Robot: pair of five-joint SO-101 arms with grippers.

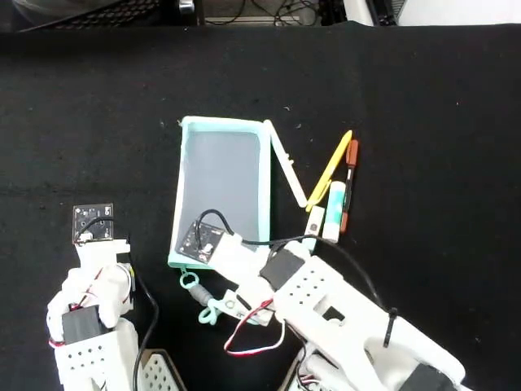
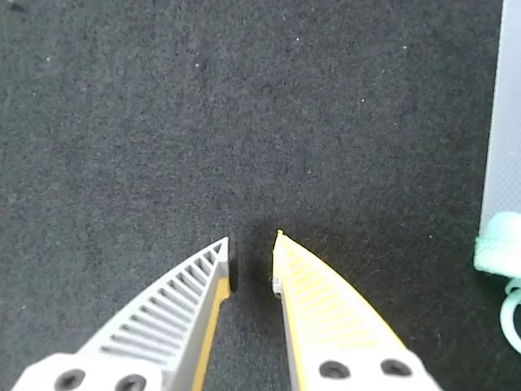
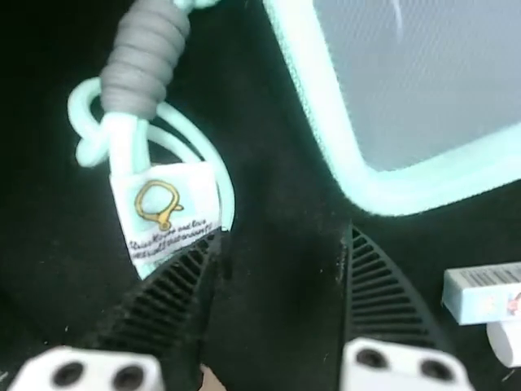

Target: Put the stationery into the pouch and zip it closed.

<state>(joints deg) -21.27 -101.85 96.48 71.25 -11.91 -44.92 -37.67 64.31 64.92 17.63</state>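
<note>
The mint-edged pouch [image 1: 221, 183] with a grey mesh face lies flat mid-table. Its cord, grey knot [image 3: 146, 49] and paper tag [image 3: 167, 213] trail from its near end. The stationery lies to the pouch's right: a yellow pen [image 1: 330, 169], a brown pen [image 1: 350, 183], a white-and-green stick [image 1: 334, 210] and a thin white strip [image 1: 286, 163]. My right gripper [image 3: 278, 240] is open just off the pouch's corner [image 3: 370, 191], one finger beside the tag, only table between the fingers. My left gripper [image 2: 252, 239] is slightly open over bare table, left of the pouch's edge [image 2: 506, 122].
The black tabletop [image 1: 89, 122] has free room at the left and at the back. The right arm [image 1: 326, 301] crosses the near centre and covers the pouch's near end. A small white box [image 3: 482, 292] lies close to the right gripper. Cables and equipment [image 1: 244, 10] line the far edge.
</note>
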